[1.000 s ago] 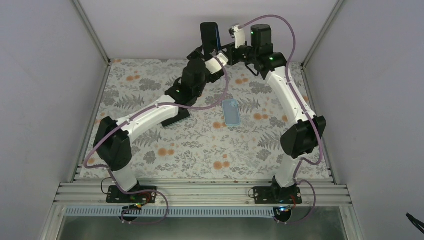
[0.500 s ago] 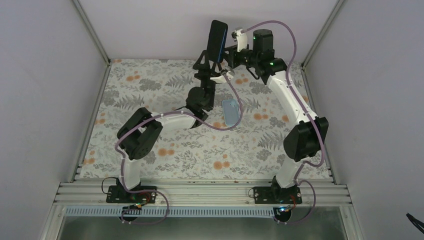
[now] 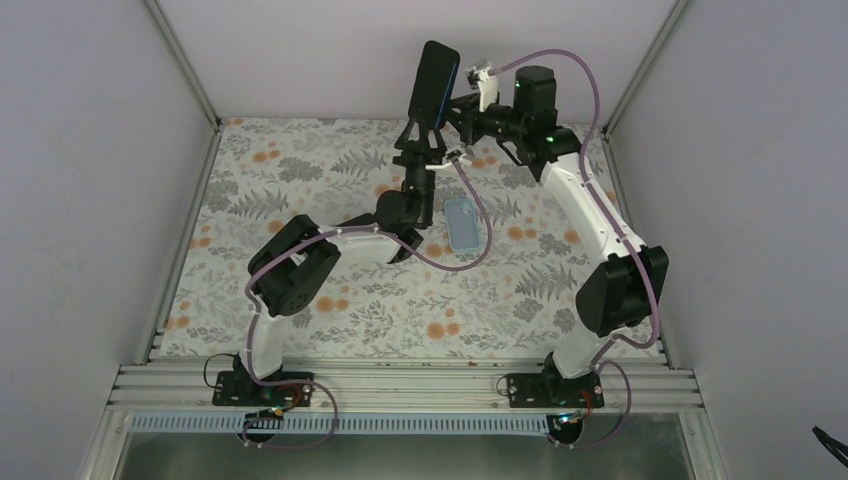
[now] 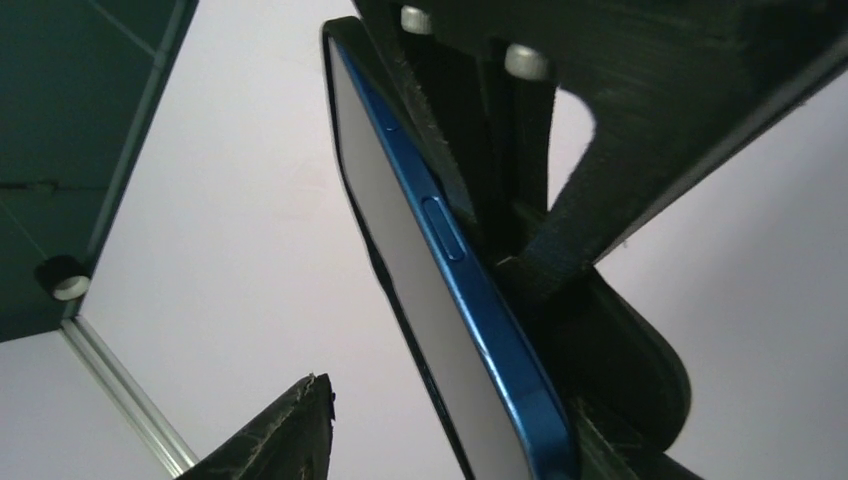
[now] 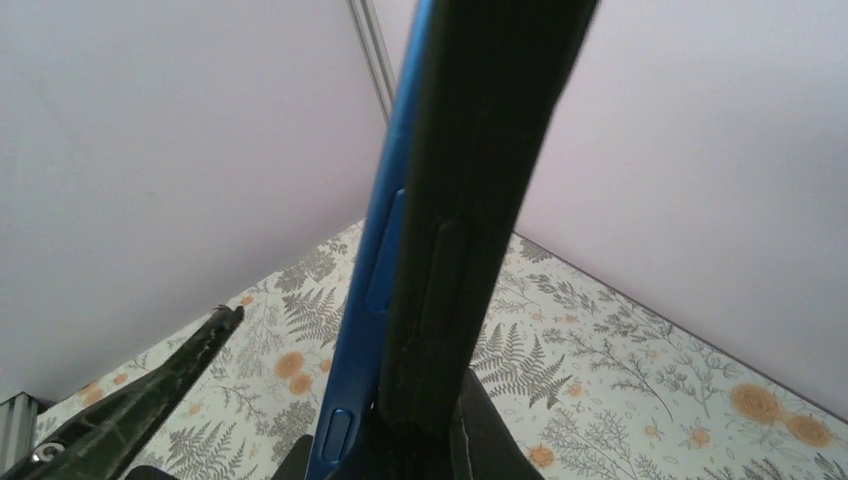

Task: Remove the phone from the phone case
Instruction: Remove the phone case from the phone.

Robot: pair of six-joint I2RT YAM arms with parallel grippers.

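My right gripper is shut on the phone, a black slab with a dark-blue edge, and holds it upright in the air above the table's far edge. The phone's blue side with its buttons runs along my right gripper. My left gripper reaches up from below, its jaws open around the phone's lower end. In the left wrist view the phone stands between the jaws of my left gripper, with one fingertip clearly apart from the screen. The pale-blue phone case lies flat on the table.
The table carries a floral cloth, with grey walls on three sides and an aluminium frame rail along the near edge. The left arm's elbow hangs over the cloth, left of the case.
The left arm has turned its gripper under the phone, and its jaws have narrowed around the phone. The right arm has tilted the phone slightly right.
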